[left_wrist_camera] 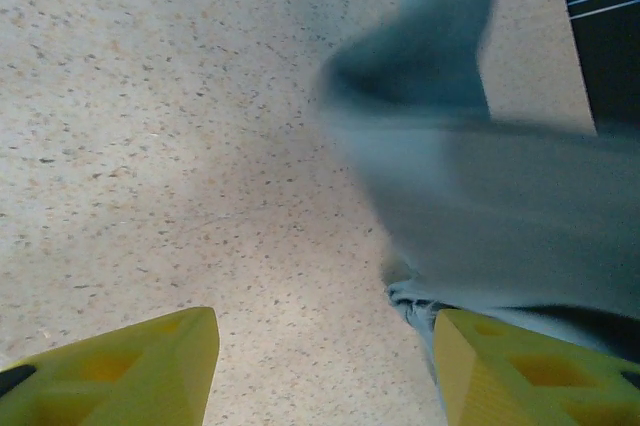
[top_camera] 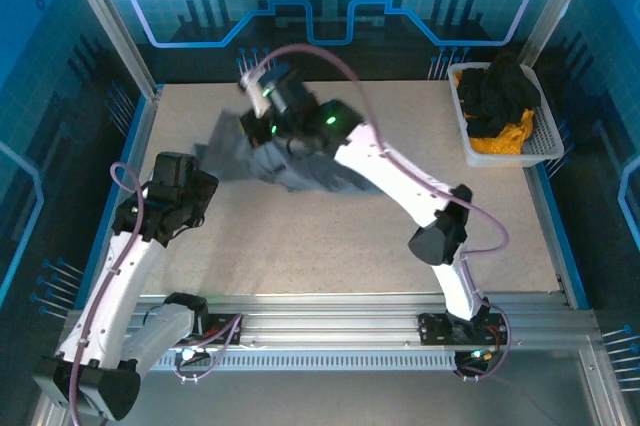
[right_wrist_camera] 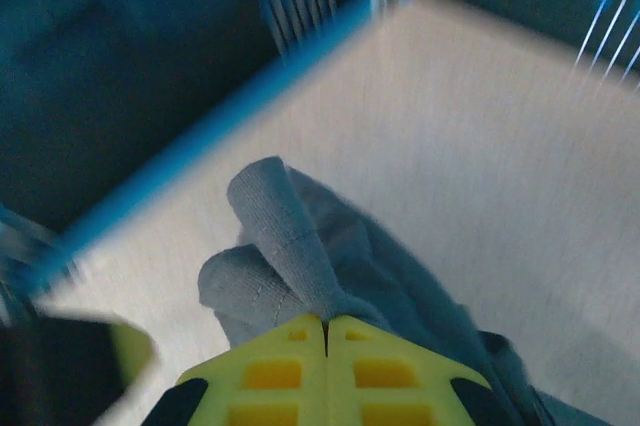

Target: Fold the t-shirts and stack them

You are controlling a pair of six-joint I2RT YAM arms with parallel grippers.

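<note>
Right fingers (right_wrist_camera: 270, 371) clamp a slate-grey cloth t-shirt (right_wrist_camera: 300, 236); left fingers (left_wrist_camera: 140, 366) stand apart. Nothing is folded; a black shirt (top_camera: 505, 91) and an orange-yellow shirt (top_camera: 500, 138) wait in a white slatted plastic basket (top_camera: 463, 121).

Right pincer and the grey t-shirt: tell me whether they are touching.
Touching. The right wrist view shows the right pincer shut on a fold of the grey t-shirt, with cloth bunching out where its jaws meet.
</note>
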